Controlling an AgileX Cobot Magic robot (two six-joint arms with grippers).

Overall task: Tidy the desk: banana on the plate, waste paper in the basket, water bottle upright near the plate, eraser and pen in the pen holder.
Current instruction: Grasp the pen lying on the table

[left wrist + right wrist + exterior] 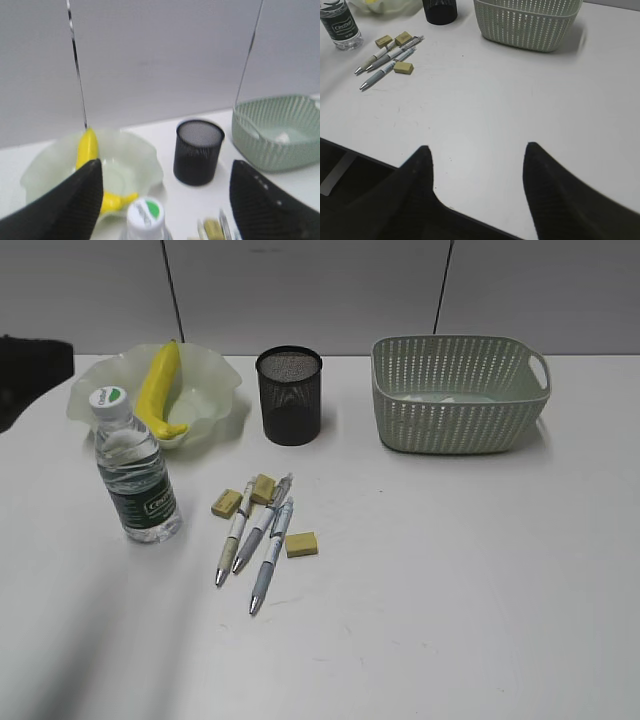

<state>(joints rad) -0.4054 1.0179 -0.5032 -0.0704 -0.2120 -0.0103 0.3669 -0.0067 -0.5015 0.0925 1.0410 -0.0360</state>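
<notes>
Spreading wide and white beneath me, the tabletop (450, 590) carries everything toward its far edge. Biggest on it is the basket (458, 392), standing near the far right corner, with something pale lying inside that I cannot identify. Next comes the plate (210, 375) toward the far left corner, and the banana (160, 387) lies in it, leaning up against the ruffled rim. The water bottle (135, 470) stands upright just in front of the plate, near the left edge. The pen holder (289, 395) sits between plate and basket along the far edge. Three pens (258, 540) lie side by side in front of the holder, with three erasers (262, 488) around them. My left pincer (162, 200) hangs short of the bottle's cap, fingers well apart and holding nothing. My right pincer (477, 170) hovers over the near edge, fingers also apart, gripping nothing.
</notes>
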